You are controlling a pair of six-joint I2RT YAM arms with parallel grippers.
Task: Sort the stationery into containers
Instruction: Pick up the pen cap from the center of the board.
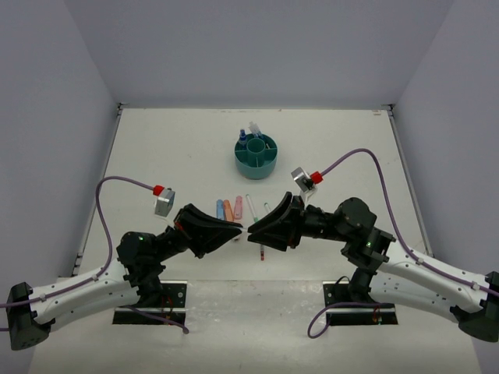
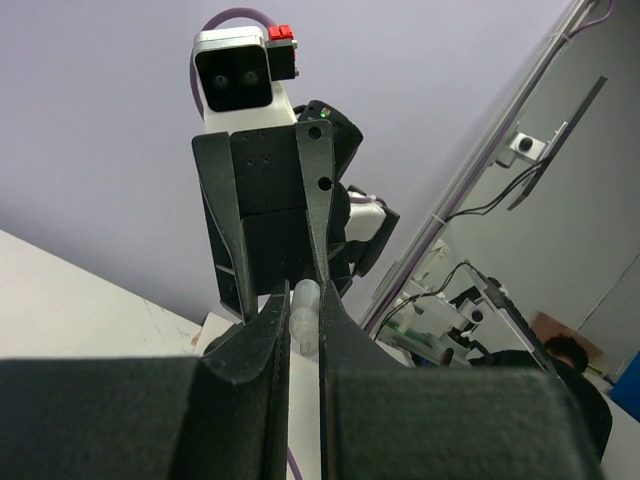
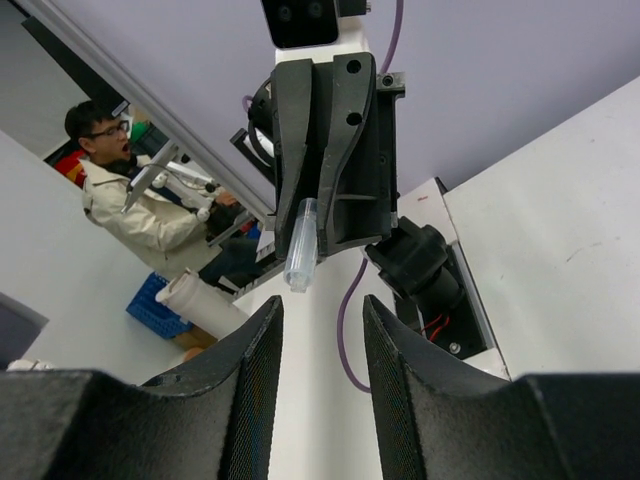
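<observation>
My left gripper is shut on a small clear plastic tube, held off the table. My right gripper faces it tip to tip and stands open; the tube's end pokes toward its jaws, just short of the gap. The round teal organiser sits at the back centre with blue items in a rear compartment. On the table lie blue, orange and pink markers and a white pen with a green cap.
Another thin pen lies by the right fingers, and a small red-tipped item lies under the right gripper. The two arms meet over the table's near centre. Grey walls close in the left, right and back.
</observation>
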